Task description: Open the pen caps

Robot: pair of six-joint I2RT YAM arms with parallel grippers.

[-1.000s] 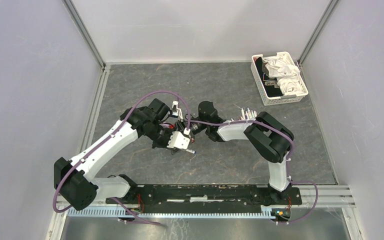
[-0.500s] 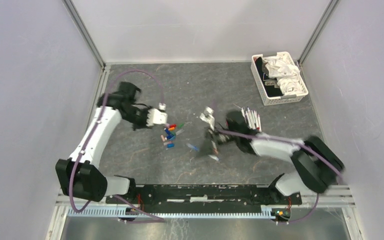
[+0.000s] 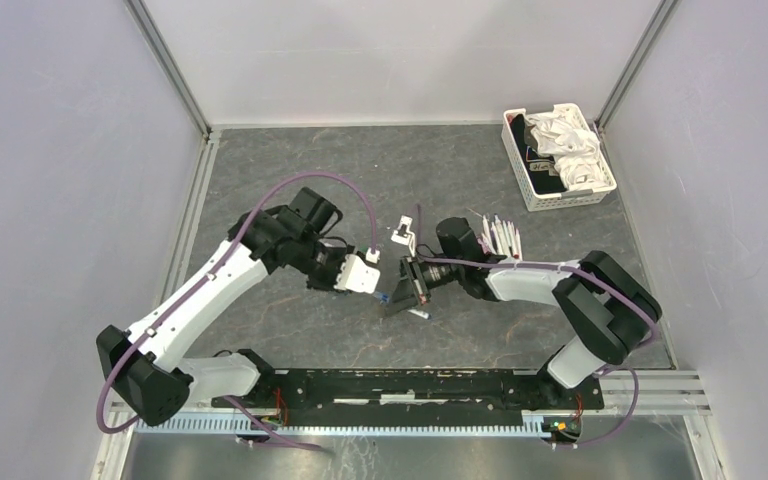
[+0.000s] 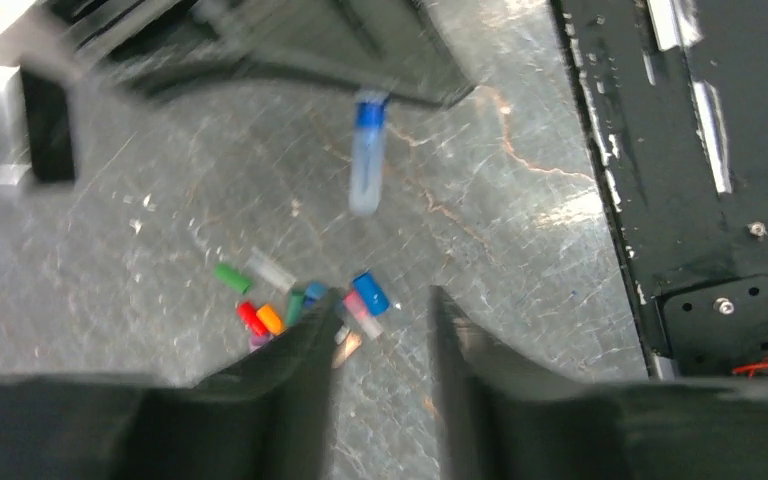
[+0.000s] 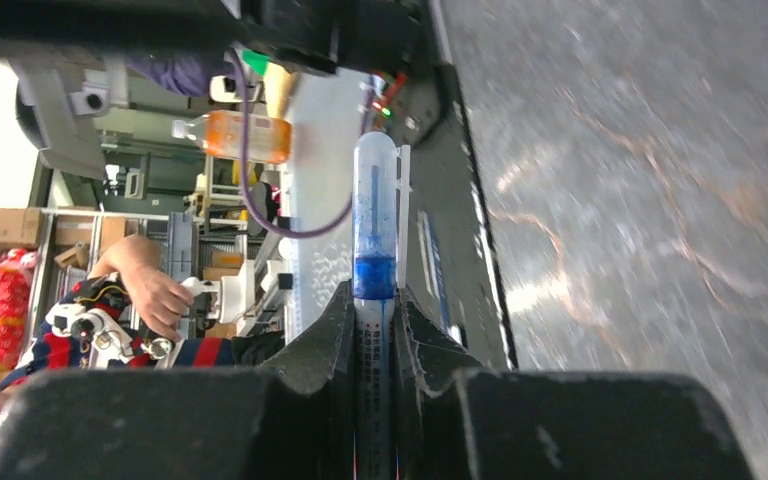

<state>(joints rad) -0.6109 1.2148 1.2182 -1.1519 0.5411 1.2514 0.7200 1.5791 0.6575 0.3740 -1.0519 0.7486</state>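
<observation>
On the grey marbled bench (image 3: pixel 290 165), two arms bent inward, meeting near the middle. In the far right corner, a white slotted basket (image 3: pixel 572 199) stuffed with crumpled white material, well apart from the work. Just beyond the right forearm, a fan of bare white pen barrels (image 3: pixel 500 235). Right claw (image 5: pixel 374 295) clenched on a white pen (image 5: pixel 374 345), capped end offered toward the left arm. On that end, a translucent cap (image 5: pixel 374 200) with a blue inner part, not yet off, jutting well clear of the fingertips. Opposite, left claw (image 4: pixel 385 310) released and empty, facing that cap from across a gap. Beneath it on the bench, a loose huddle of pen caps (image 4: pixel 300 305) in green, red, orange, blue and pink, touching or nearly so. Likely hazards from here, as a judgement: closing off-centre on so slim and slick a cap, and so pinching air or the barrel instead. Pulling at an angle, and so levering the pen askew in the right grip. Dropping the freed cap into the huddle, and so scattering it or sending caps rolling across the bench.
</observation>
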